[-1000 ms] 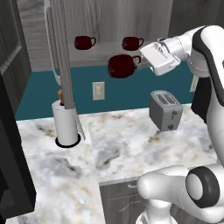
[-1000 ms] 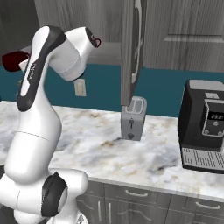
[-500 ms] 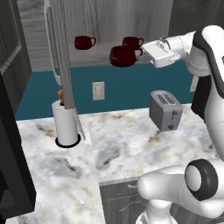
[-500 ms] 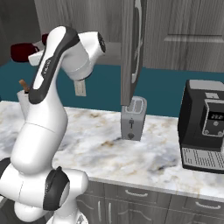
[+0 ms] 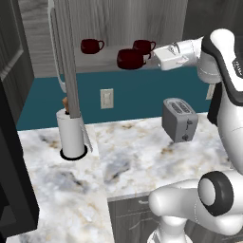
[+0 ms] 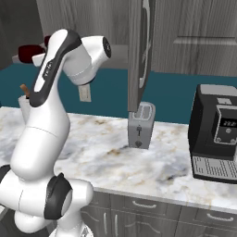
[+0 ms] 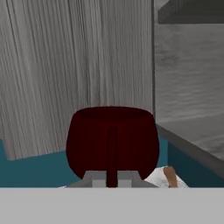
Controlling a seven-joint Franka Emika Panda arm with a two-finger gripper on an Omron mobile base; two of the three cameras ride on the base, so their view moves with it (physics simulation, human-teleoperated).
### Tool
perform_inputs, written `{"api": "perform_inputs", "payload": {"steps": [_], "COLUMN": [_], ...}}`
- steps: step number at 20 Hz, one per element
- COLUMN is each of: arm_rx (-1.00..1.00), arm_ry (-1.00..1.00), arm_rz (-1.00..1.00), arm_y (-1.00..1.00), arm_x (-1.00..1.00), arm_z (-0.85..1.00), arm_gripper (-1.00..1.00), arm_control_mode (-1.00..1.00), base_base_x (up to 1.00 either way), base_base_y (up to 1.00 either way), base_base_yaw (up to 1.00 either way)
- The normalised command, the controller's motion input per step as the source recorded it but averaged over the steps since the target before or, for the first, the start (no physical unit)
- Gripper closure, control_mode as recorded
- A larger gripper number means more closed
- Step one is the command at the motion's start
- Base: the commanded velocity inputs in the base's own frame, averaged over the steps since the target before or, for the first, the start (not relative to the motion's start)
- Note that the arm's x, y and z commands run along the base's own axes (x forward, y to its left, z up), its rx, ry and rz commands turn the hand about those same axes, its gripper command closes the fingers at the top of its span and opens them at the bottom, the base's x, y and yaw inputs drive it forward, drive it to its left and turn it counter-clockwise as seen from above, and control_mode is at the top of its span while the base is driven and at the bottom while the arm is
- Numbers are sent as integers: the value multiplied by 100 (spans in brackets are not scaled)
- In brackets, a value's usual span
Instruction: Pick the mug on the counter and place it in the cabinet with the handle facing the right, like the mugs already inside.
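Observation:
My gripper (image 5: 149,58) is shut on the loop handle of the dark red mug (image 5: 130,58), holding it upright at the height of the cabinet's pale shelf (image 5: 99,65). The mug hangs between two other red mugs, one at the left (image 5: 91,45) and one behind at the right (image 5: 144,45). Whether it is over the shelf or just in front I cannot tell. In the hand view the mug (image 7: 112,140) sits straight ahead, its handle between my fingertips (image 7: 99,178). In the right base view the mug (image 6: 27,52) peeks out left of my arm. The counter (image 5: 128,156) lies far below.
The cabinet door (image 5: 65,57) with its long silver handle stands open left of the shelf. On the counter are a toaster (image 5: 180,119), a white cylinder holder (image 5: 71,137) and a black coffee machine (image 6: 216,132). A wall outlet (image 5: 107,98) is on the teal backsplash.
My arm has lifted the mug from below shelf level up to the shelf's height, and the hand has levelled out. In the last half second it barely moved.

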Motion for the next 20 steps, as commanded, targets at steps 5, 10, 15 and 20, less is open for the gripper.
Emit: {"api": "perform_inputs", "payload": {"steps": [5, 10, 15, 20], "arm_rx": [-3, -6, -8, -5], "arm_ry": [4, -4, -9, -1], "arm_rz": [-6, -1, 0, 0], "arm_y": [0, 0, 0, 0], "arm_x": [23, 17, 9, 15], "arm_z": [0, -1, -9, -3], "arm_gripper": [100, 100, 100, 100], "arm_control_mode": [-100, -100, -100, -100], "base_base_x": [0, 0, 0, 0], "base_base_y": [0, 0, 0, 0], "base_base_yaw": [0, 0, 0, 0]}}
